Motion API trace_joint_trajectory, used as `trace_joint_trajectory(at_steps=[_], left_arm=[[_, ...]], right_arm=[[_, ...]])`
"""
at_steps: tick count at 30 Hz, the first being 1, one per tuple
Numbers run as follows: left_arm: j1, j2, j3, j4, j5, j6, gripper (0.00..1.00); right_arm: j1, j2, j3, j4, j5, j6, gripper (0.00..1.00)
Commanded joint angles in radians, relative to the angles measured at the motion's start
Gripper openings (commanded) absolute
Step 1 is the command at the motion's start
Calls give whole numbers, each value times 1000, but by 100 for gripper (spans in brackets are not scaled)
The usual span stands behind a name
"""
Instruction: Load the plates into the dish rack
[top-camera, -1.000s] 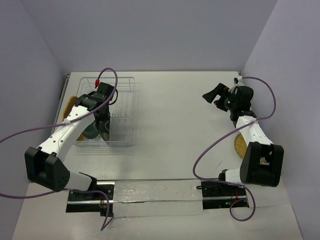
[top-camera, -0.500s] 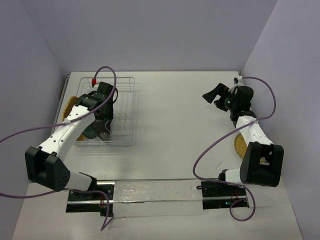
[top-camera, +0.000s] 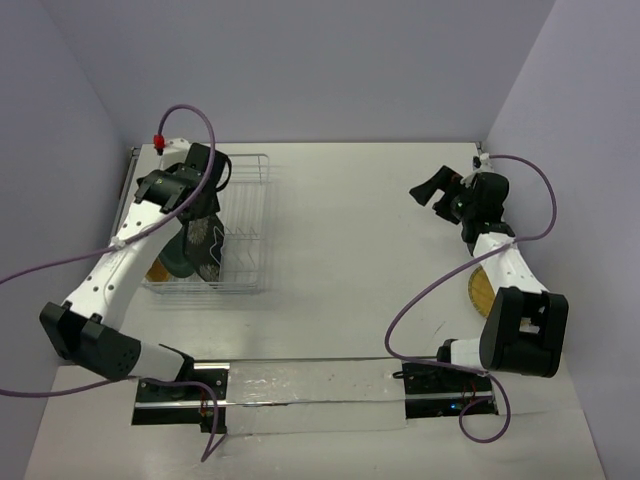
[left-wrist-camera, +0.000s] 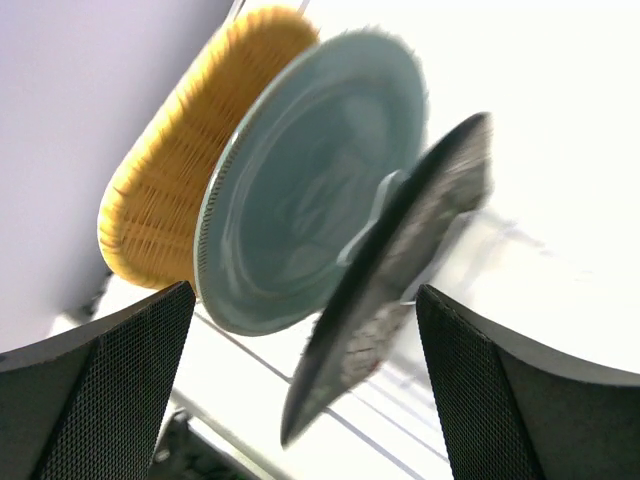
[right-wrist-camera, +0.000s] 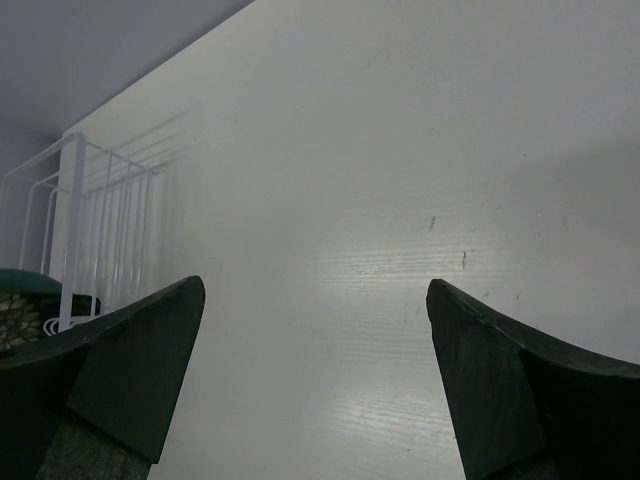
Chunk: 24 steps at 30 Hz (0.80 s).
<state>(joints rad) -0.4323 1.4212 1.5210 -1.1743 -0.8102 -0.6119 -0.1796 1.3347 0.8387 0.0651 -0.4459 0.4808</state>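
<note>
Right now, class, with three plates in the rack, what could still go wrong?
The black plate stands tilted beside the teal plate in the rack; it might slide or topple.
The small yellow plate lies partly under the right arm, close to its base, so the right gripper may struggle to reach it.

Yellow plate (top-camera: 478, 292) half hidden
</note>
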Motion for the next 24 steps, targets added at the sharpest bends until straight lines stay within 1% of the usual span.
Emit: trace_joint_trajectory(at_steps=[1,2,4,6,8,10,12,13,14,15,17,19,21,24], left_arm=[[-50,-103,92,58,-26,-42,99],[-58,-119,105,107,-17,-32,99],[-73,-155,111,253,46,30,99],[-82,-193,70,483,137,97,99],[-86,-201,16,632,222,156,99],[-92,-176,-26,772,318,207,99],[-97,-125,-70,880,452,283,99],[-97,-125,-85,924,454,297,99],[-97,-90,-101,972,516,307,99],[-96,-56,-113,1049,562,320,99],[-95,-9,-109,1092,633,337,99],[-94,59,-66,1101,723,354,99],[-93,107,-49,1113,776,361,99],[-79,153,-62,1162,845,374,99]], right_arm=[[-23,-45,34,-12,70,18,99],[-31,-52,31,-20,97,24,99],[-62,-68,26,-39,132,37,100],[-100,-90,13,-70,156,57,100],[-144,-109,1,-105,177,76,100],[-191,-151,-26,-164,224,78,100],[-223,-213,-54,-250,311,65,100],[-238,-236,-69,-251,351,71,100],[-275,-262,-91,-287,383,76,100],[-322,-327,-144,-302,395,77,100],[-397,-383,-188,-326,374,82,100],[-508,-450,-227,-380,335,67,100],[-598,-513,-251,-440,356,54,100],[-695,-583,-295,-491,400,40,100]])
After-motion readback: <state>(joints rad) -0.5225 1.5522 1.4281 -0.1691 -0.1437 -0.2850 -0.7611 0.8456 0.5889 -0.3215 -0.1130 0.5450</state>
